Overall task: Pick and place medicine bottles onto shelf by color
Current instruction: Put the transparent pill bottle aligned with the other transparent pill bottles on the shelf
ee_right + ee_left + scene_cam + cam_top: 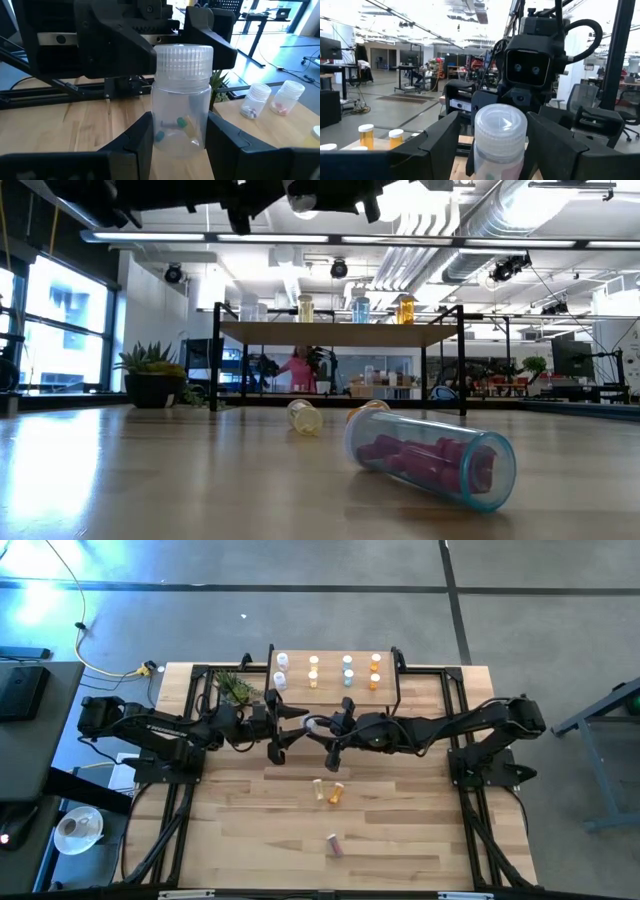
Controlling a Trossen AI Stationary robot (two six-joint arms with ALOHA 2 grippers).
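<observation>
Both grippers meet mid-air before the light wood shelf (335,692) — apparently a handover: the right gripper (179,137) clamps the clear white-capped bottle (181,97), while the left gripper (490,142) brackets its cap, jaws parted — grip unclear

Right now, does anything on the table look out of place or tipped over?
Yes. Three medicine bottles lie on their sides on the table rather than standing: a yellow bottle, an orange bottle, and nearer the front edge a purple-filled bottle. Nothing looks spilled.

Overhead, table-level, 2 facing wrist cameras share clear bottle (181,100).
</observation>
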